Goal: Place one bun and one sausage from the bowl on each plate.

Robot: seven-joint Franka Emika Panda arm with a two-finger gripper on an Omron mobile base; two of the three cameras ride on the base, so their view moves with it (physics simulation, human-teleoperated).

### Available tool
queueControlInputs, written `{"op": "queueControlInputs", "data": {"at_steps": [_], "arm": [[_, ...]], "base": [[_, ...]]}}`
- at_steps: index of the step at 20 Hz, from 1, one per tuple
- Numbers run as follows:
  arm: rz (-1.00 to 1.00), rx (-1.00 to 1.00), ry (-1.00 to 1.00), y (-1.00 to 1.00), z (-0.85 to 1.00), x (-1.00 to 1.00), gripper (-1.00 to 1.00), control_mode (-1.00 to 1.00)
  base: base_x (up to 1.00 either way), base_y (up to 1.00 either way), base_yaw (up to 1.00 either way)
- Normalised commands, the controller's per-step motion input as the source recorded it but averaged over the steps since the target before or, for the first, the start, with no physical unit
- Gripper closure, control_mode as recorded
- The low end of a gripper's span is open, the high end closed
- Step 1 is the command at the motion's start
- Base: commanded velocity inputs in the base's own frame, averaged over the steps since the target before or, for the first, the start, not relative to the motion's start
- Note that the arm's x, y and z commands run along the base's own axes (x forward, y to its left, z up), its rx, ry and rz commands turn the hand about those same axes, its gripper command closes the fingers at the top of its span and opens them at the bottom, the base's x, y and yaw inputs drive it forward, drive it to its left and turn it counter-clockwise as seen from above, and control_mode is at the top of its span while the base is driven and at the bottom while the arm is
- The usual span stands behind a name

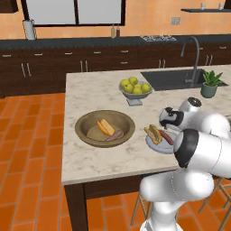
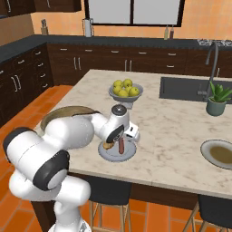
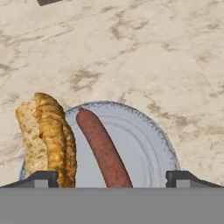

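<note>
Claw (image 3: 112, 177) wide, empty; sausage (image 3: 103, 148) between tips, bun (image 3: 48, 140) beside, on plate (image 3: 148, 140)

Home kitchen, simulated. Marble-topped island (image 1: 90, 153) under the gripper (image 3: 112, 178); inset sink (image 1: 176, 79) with arched faucet (image 1: 194, 54) beyond it and to its right; potted plant (image 1: 210, 83) beside the sink. Dark wood cabinets (image 1: 58, 63) under a black counter along the far wall, window (image 1: 74, 11) above, paper towel roll (image 1: 29, 29) far left. Terracotta tile floor (image 1: 31, 158); stools (image 2: 108, 208) below the island's near edge.
</note>
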Motion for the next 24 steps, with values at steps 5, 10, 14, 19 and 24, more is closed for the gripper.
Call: {"op": "queueControlInputs", "data": {"at_steps": [5,10,14,19,24], "arm": [[0.02,-0.01,0.00,0.35,0.85,-0.49,-1.00,-1.00],[0.21,-0.01,0.03,1.00,0.31,-0.13,-1.00,-1.00],[0.31,0.01,0.06,1.00,0.11,0.36,-1.00,-1.00],[0.14,0.00,0.11,1.00,0.12,0.39,-1.00,-1.00],[0.04,0.00,0.20,0.81,0.03,0.35,-1.00,-1.00]], "base": [[0.00,0.00,0.00],[0.00,0.00,0.00],[0.00,0.00,0.00],[0.00,0.00,0.00],[0.00,0.00,0.00]]}}
